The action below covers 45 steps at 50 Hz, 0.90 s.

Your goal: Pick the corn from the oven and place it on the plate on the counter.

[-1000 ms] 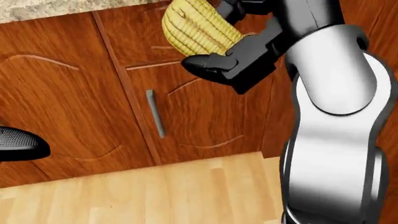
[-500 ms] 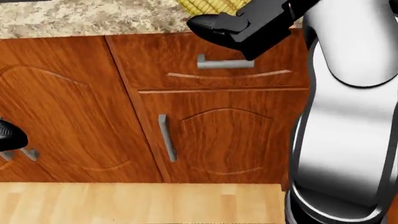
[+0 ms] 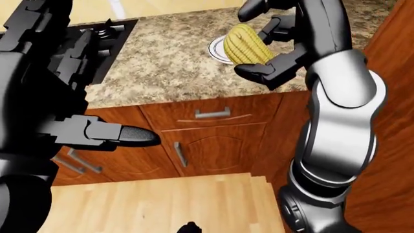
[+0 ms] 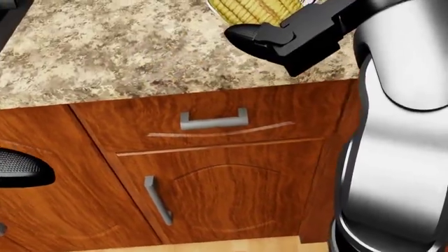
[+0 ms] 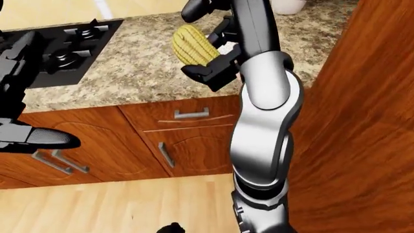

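My right hand (image 3: 268, 48) is shut on the yellow corn (image 3: 246, 44), holding it above the speckled granite counter (image 3: 168, 63). Behind the corn, a white plate (image 3: 218, 48) lies on the counter, mostly hidden; the corn hangs over its near rim. In the head view only the corn's lower end (image 4: 256, 10) shows at the top edge, with a black finger (image 4: 262, 35) under it. My left hand (image 3: 113, 135) hangs low at the left in front of the cabinets, fingers extended, holding nothing. The oven is out of view.
A black gas cooktop (image 5: 68, 48) is set in the counter at the left. Below the counter are a wooden drawer with a metal handle (image 4: 214, 121) and cabinet doors (image 4: 224, 194). A tall wooden panel (image 5: 362, 121) stands at the right. Light wood floor (image 3: 161, 204) lies below.
The camera has tilted upward, so the cabinets slid down the picture and the counter top came into view. My right hand has stayed shut on the corn, now over the counter.
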{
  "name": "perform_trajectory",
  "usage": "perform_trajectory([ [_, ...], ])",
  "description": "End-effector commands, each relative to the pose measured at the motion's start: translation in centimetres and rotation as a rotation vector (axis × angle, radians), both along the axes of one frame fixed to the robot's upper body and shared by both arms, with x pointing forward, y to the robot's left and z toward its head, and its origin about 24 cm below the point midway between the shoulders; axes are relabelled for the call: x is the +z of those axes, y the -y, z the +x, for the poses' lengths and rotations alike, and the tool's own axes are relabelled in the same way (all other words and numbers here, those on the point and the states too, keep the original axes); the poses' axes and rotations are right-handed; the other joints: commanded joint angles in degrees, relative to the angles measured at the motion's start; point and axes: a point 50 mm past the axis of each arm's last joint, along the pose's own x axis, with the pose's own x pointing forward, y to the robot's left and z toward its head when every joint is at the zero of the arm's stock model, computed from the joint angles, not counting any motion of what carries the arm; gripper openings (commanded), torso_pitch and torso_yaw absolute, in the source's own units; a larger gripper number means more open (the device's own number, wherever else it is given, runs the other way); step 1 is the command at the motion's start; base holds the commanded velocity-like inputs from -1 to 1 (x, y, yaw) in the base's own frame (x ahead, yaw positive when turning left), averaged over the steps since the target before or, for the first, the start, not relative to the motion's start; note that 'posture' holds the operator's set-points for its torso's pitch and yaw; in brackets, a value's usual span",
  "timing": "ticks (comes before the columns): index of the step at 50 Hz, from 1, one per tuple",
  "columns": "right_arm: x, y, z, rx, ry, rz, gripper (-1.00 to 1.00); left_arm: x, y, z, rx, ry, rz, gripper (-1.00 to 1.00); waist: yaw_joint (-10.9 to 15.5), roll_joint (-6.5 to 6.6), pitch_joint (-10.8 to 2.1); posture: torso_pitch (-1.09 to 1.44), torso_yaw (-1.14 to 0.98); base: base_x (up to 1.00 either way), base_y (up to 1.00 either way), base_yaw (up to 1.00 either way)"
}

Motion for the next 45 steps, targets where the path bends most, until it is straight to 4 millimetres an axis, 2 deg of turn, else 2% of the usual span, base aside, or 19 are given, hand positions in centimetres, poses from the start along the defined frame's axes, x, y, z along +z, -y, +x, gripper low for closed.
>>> perform_trajectory([
  [1, 1.14, -0.27, -0.66, 0.010, 0.067, -0.009, -1.00, 0.73, -0.41, -0.14, 0.028, 0.047, -0.015, 1.00, 0.10, 0.06, -1.32, 0.25, 0.00, 0.34, 0.00, 0.00],
  [4, 1.33, -0.22, -0.68, 0.010, 0.071, -0.007, -1.00, 0.77, -0.44, -0.13, 0.029, 0.048, -0.014, 1.00, -0.63, 3.37, -2.18, 0.25, 0.00, 0.33, 0.00, 0.00],
  [5, 1.54, -0.17, -0.82, 0.009, 0.073, 0.002, -0.98, 0.76, -0.48, -0.12, 0.032, 0.048, -0.014, 1.00, -0.68, 2.64, -2.11, 0.25, 0.00, 0.17, 0.00, 0.00],
  [6, 1.65, -0.19, -0.87, 0.006, 0.075, -0.001, -0.98, 0.72, -0.51, -0.10, 0.033, 0.047, -0.015, 1.00, -0.75, 3.17, -0.83, 0.25, 0.00, 0.00, 0.00, 0.00],
  [7, 1.73, -0.26, -0.94, 0.009, 0.076, -0.002, -0.98, 0.70, -0.50, -0.11, 0.033, 0.048, -0.014, 1.00, -0.97, 4.30, -0.89, 0.25, 0.00, 0.00, 0.00, 0.00],
  [8, 1.72, -0.29, -0.93, 0.011, 0.075, -0.004, -0.98, 0.70, -0.48, -0.12, 0.032, 0.048, -0.014, 1.00, -1.07, 4.11, -0.74, 0.25, 0.00, 0.00, 0.00, 0.00],
  [13, 1.94, -0.27, -0.98, 0.011, 0.078, -0.005, -0.99, 0.84, -0.43, -0.06, 0.031, 0.050, -0.011, 1.00, -1.19, 1.02, 0.97, 0.25, 0.00, 0.00, 0.00, 0.00],
  [15, 1.91, -0.36, -1.03, 0.012, 0.071, -0.005, -1.00, 0.92, -0.51, -0.07, 0.034, 0.050, -0.012, 1.00, -0.44, -1.02, -0.62, 0.25, 0.00, 0.07, 0.00, 0.00],
  [16, 1.86, -0.39, -1.03, 0.014, 0.070, -0.006, -1.00, 1.01, -0.47, -0.18, 0.033, 0.051, -0.010, 1.00, -0.07, -3.24, -0.55, 0.25, 0.00, 0.16, 0.00, 0.00],
  [17, 1.83, -0.43, -1.06, 0.016, 0.071, -0.004, -1.00, 1.13, -0.48, -0.22, 0.033, 0.053, -0.010, 1.00, -0.22, -0.19, -0.50, 0.25, 0.00, 0.16, 0.00, 0.00],
  [20, 1.89, -0.41, -1.15, 0.018, 0.075, -0.004, -0.99, 1.12, -0.52, -0.31, 0.033, 0.053, -0.008, 1.00, -0.16, -2.07, -1.06, 0.25, 0.00, 0.17, 0.00, 0.00],
  [25, 1.86, -0.56, -0.97, 0.016, 0.074, -0.003, -0.99, 1.31, -0.63, -0.35, 0.034, 0.056, -0.009, 1.00, -0.02, 0.09, -1.22, 0.25, 0.00, 0.08, 0.00, 0.00],
  [27, 1.92, -0.56, -0.97, 0.016, 0.073, -0.006, -1.00, 1.27, -0.64, -0.34, 0.035, 0.055, -0.009, 1.00, -0.21, 2.09, -1.10, 0.25, 0.00, 0.05, 0.00, 0.00],
  [29, 1.93, -0.58, -1.09, 0.019, 0.072, -0.008, -1.00, 1.18, -0.62, -0.29, 0.035, 0.055, -0.007, 1.00, -0.05, 6.51, -2.62, 0.25, 0.00, 0.05, 0.00, 0.00],
  [30, 1.96, -0.56, -1.12, 0.019, 0.074, -0.007, -0.99, 1.18, -0.63, -0.30, 0.034, 0.055, -0.008, 1.00, -0.08, 3.45, -1.99, 0.25, 0.00, 0.06, 0.00, 0.00],
  [31, 2.01, -0.53, -1.14, 0.019, 0.075, -0.008, -1.00, 1.22, -0.64, -0.35, 0.035, 0.055, -0.008, 1.00, -0.24, 4.30, -2.10, 0.25, 0.00, 0.05, 0.00, 0.00],
  [37, 1.77, -0.53, -1.01, 0.018, 0.069, -0.010, -1.00, 1.02, -0.60, -0.28, 0.036, 0.053, -0.002, 1.00, -0.02, 0.92, -1.75, 0.25, 0.00, 0.10, 0.00, 0.00],
  [41, 1.74, -0.63, -1.04, 0.024, 0.069, -0.009, -0.99, 0.97, -0.64, -0.25, 0.036, 0.052, -0.003, 1.00, 0.63, -3.88, -2.09, 0.25, 0.00, 0.17, 0.00, 0.00],
  [45, 1.76, -0.62, -1.03, 0.023, 0.070, -0.010, -1.00, 1.03, -0.65, -0.34, 0.035, 0.053, -0.007, 1.00, 0.53, -3.18, -1.98, 0.25, 0.00, 0.17, 0.00, 0.00],
])
